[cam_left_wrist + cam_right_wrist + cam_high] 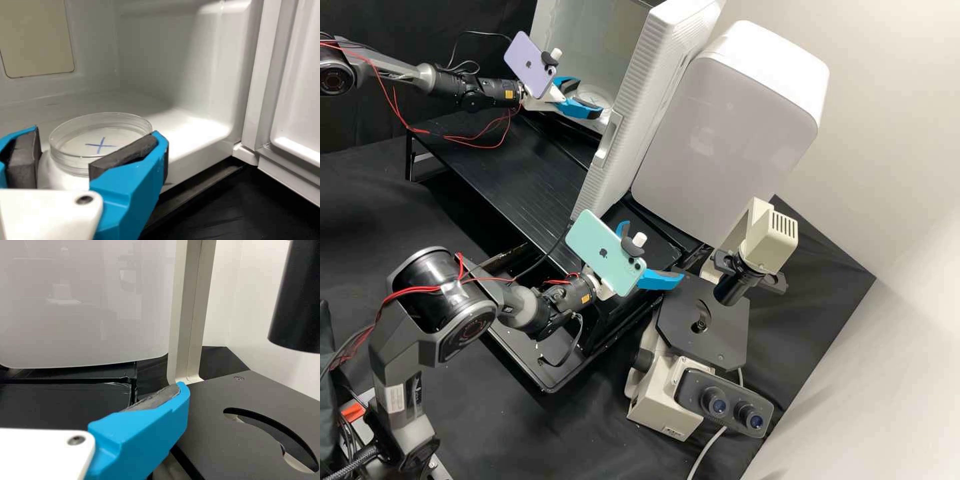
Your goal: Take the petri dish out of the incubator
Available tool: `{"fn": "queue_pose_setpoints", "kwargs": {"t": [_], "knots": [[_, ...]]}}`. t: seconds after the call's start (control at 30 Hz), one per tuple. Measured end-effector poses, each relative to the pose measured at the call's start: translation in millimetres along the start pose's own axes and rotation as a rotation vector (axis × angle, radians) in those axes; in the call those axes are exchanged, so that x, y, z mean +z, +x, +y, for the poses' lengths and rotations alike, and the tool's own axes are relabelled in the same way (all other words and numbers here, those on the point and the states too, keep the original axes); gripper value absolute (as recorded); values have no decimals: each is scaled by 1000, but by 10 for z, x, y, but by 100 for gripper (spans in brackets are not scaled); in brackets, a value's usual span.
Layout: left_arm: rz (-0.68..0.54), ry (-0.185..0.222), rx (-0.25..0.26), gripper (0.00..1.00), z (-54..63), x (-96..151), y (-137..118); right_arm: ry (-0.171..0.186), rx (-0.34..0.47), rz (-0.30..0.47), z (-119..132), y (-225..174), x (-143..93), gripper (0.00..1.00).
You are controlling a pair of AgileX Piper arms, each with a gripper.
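A clear petri dish (100, 142) with a blue cross marked on it rests on a round white stand in the open incubator (190, 75). My left gripper (95, 141) is open at the incubator's mouth. Its blue fingers (132, 167) stand on either side of the dish, the dark pads close to its rim. In the high view this left gripper (583, 99) is at the top, just inside the incubator (580, 33), beside its ribbed open door (640, 100). My right gripper (643, 257) is open and holds nothing, low down by the microscope stage (250, 420).
A second white box (733, 127) stands to the right of the door. A microscope (700, 373) with its black stage (703, 327) sits at the front right. Both white units rest on a long black tray (513, 180). Red cables trail from the arms.
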Motion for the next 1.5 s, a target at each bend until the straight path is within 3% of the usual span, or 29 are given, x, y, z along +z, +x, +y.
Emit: {"fn": "queue_pose_setpoints", "kwargs": {"t": [0.17,0.43,0.63,0.8,1.0,1.3,1.5], "knots": [[3,-9,1,100,1,-3,0,0,0,0,0,0,0,100],[11,28,-18,100,0,-7,3,0,0,0,0,0,0,100],[18,38,-22,100,83,12,16,0,0,0,0,0,0,100],[28,18,2,100,142,10,62,0,0,0,0,0,0,100],[35,44,-13,100,99,11,125,0,0,0,0,0,0,100],[38,33,-14,100,122,57,140,0,0,0,0,0,0,100],[38,31,-37,100,72,71,153,0,0,0,0,0,0,100]]}}
